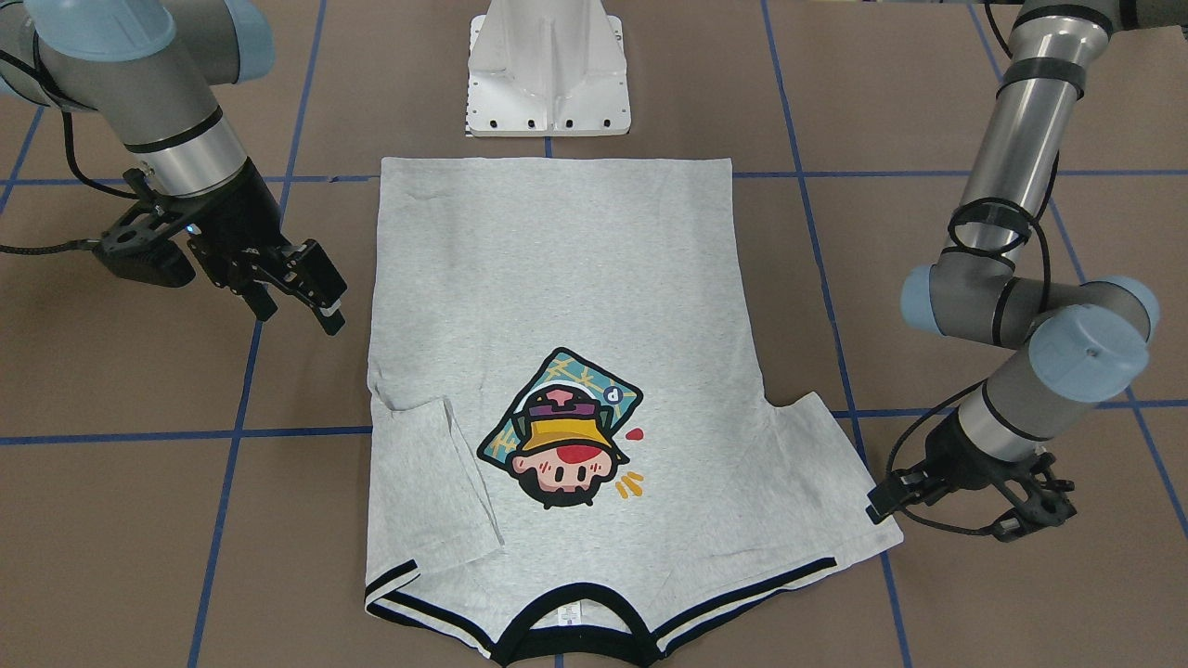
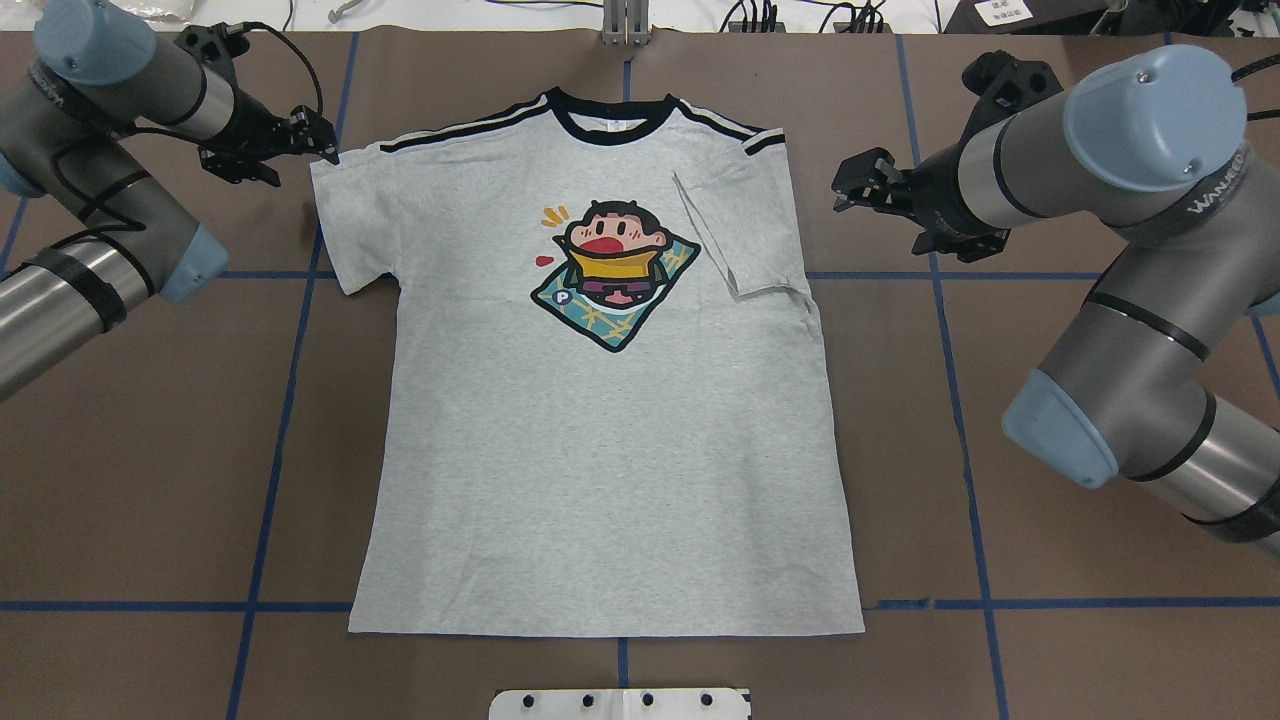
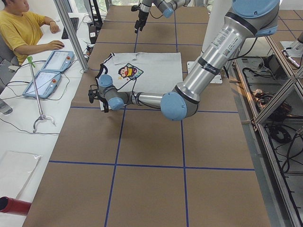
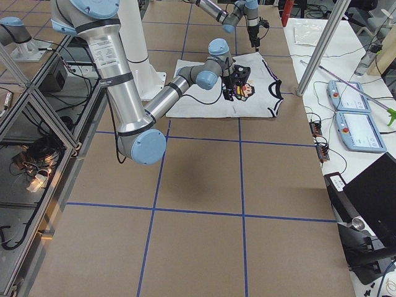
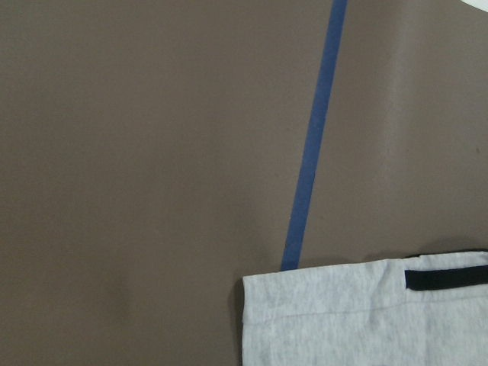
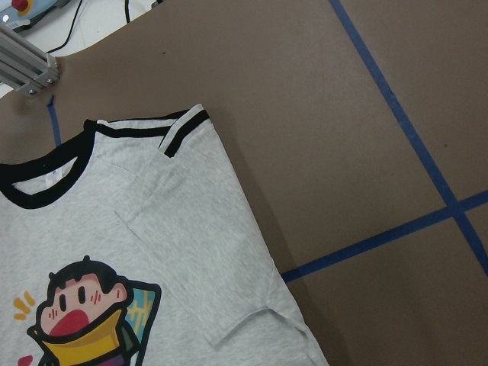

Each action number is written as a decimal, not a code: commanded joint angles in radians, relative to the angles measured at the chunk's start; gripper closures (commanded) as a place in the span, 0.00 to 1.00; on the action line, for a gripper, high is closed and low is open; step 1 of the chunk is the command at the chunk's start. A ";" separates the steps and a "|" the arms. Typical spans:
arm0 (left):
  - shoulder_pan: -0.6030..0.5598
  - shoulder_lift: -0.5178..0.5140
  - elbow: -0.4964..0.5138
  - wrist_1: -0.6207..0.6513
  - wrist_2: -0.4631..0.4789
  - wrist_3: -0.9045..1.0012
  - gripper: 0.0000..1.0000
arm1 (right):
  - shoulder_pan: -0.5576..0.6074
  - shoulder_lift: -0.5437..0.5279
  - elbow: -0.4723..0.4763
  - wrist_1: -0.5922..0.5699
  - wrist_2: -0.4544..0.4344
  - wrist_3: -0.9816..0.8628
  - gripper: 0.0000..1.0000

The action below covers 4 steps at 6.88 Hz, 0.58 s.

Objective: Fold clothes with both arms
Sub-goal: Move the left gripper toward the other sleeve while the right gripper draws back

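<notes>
Left gripper [image 2: 322, 142]: wide open, whether starting to close cannot be told; at end far from pedestal [image 2: 620, 703], just beside unfolded sleeve [image 2: 345, 215] corner, the nearer tool. Right gripper [image 2: 842, 188]: spread, empty. T-shirt [image 2: 600, 430]: flat, hem nearest pedestal, collar farthest.

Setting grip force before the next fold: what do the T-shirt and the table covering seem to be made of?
T-shirt: apparently soft knit jersey, perhaps cotton blend, matte heather grey; it lies limp, with soft creases at the folded sleeve. Table covering: seemingly brown paper or card, matte, no glare; its blue lines look like tape.
</notes>
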 commanded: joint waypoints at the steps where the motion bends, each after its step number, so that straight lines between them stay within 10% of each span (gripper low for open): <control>1: 0.007 -0.013 0.042 -0.038 0.057 -0.011 0.26 | 0.002 -0.007 0.009 0.000 -0.009 0.000 0.01; 4: 0.013 -0.052 0.095 -0.059 0.062 -0.011 0.36 | 0.000 -0.015 0.013 0.000 -0.010 0.000 0.01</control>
